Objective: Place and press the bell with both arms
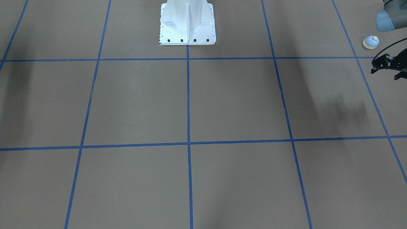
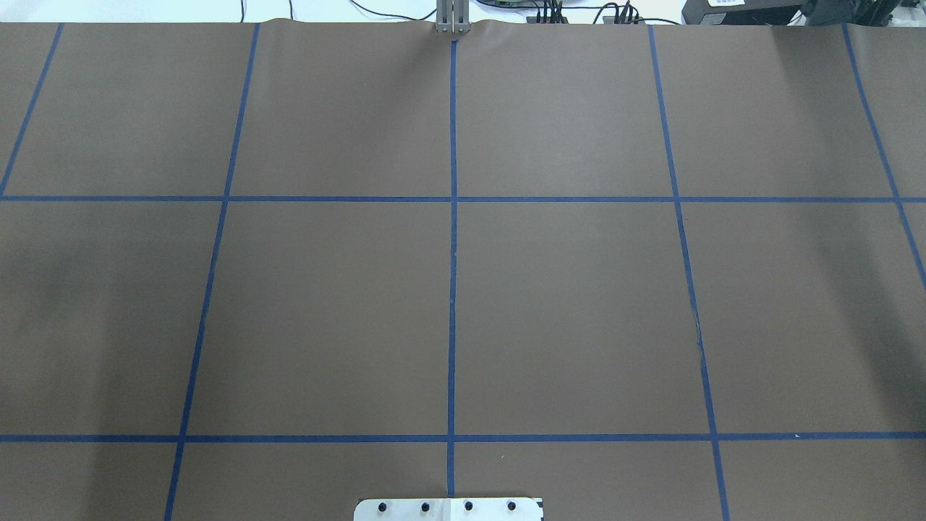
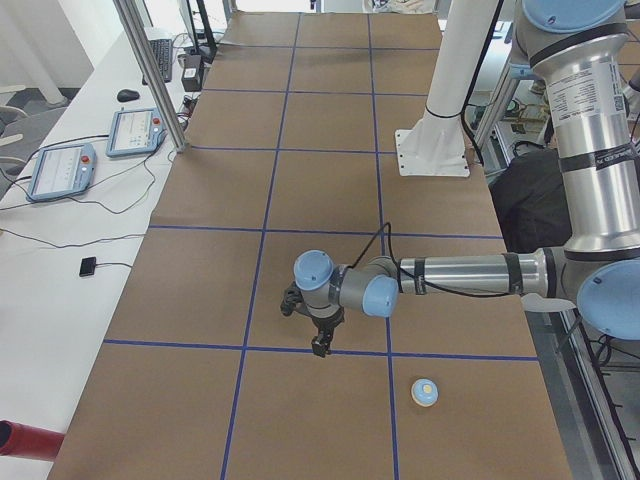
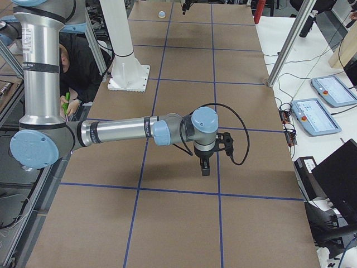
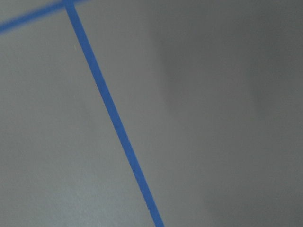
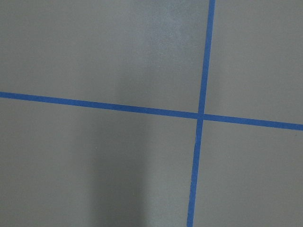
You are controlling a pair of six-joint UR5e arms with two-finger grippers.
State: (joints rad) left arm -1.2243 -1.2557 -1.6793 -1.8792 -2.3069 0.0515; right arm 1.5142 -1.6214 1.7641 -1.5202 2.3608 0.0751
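There is one bell [image 3: 425, 392], and there are two arms and two grippers. The bell is light blue with a cream base and a cream button. It stands on the brown table [image 2: 579, 325] near the end on the robot's left, closer to the robot's edge than to the operators' edge, so toward that corner. It stands upright with the button to the top. Its axis is vertical; because it is round, it has no long axis along the table.

The left arm [image 3: 470, 272] reaches low over this same end. The left gripper [image 3: 320, 345] points down and is near the bell but apart from it, on the operators' side of it. Its fingers are parted; it holds nothing that I can see.

The right arm [image 4: 117, 131] reaches over the other half of the table. The right gripper [image 4: 204, 167] also points down, just beside a blue tape line [image 4: 216, 139]. It is open.

One white pedestal [image 1: 187, 25] stands at the middle of the robot's edge.
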